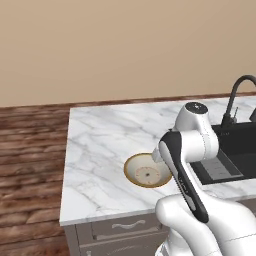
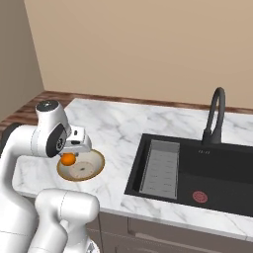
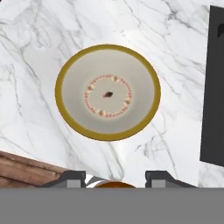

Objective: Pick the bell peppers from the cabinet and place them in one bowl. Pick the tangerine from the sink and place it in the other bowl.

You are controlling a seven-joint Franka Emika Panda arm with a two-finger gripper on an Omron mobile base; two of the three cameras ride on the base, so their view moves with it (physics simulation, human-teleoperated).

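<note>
The tan bowl (image 2: 80,167) sits near the bench's (image 2: 118,128) front edge, left of the sink (image 2: 197,173) — the gripper (image 2: 69,154) hangs right above it, clamped on the tangerine (image 2: 68,159), which sits over the bowl's left side.

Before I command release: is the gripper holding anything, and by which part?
Yes: the gripper holds the tangerine between its fingers, gripped across its sides, above the tan bowl.
</note>
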